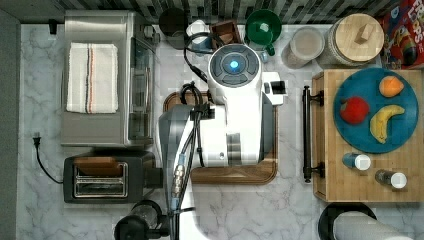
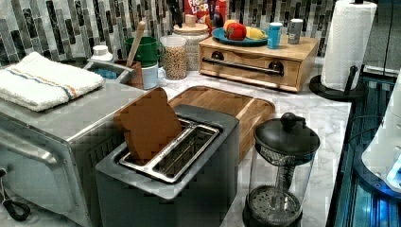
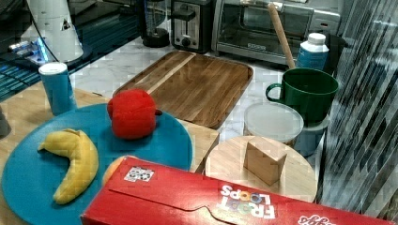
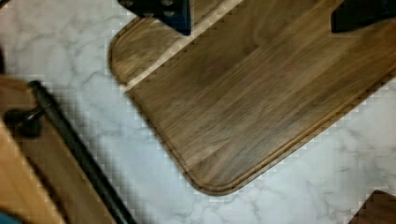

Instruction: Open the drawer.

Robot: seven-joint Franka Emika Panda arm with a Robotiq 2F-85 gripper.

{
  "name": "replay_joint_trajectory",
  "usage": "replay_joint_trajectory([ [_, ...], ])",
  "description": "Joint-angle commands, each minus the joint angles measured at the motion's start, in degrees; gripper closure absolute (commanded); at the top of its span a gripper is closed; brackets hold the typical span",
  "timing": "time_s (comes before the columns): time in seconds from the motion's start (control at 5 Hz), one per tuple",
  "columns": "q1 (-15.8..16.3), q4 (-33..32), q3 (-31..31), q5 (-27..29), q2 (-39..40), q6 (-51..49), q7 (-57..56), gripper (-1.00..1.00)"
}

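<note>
- The marble counter (image 1: 240, 210) carries everything; the white Panda arm (image 1: 235, 115) hangs over its middle in the top view, above the dark wooden tray (image 3: 197, 84).
- The drawer (image 2: 250, 66) sits shut in a light bamboo box at the top view's right, just beside the tray. On the box's top rest a blue plate (image 1: 405, 135) of toy fruit and two small shakers (image 1: 356, 161).
- Judged from its build, the drawer is stiff, light and shallow. It should slide straight out toward the tray, though the loaded box could creep along the smooth marble under a hard pull.
- The black bar handle (image 1: 306, 134) runs most of the length of the front on two posts. It is rigid metal, probably a little slick, and the place to take hold is near its middle so the drawer does not skew.
- The gripper (image 4: 261, 16) hovers over the tray with its two dark fingertips (image 4: 163, 11) spread wide and empty. In the wrist view the handle lies off to one side, apart from the fingers, across a strip of bare marble.
</note>
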Motion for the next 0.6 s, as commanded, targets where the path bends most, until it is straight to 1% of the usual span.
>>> replay_joint_trajectory([
  [0.2, -4.2, 0.54, -4.64, 1.34, -2.02, 2.24, -27.08, -1.0],
  [0.4, -5.54, 1.09, -6.57, 2.32, -0.86, 2.5, -36.57, -1.0],
  [0.6, -6.51, 0.3, -8.2, 3.68, -0.35, 4.7, -42.86, -1.0],
])
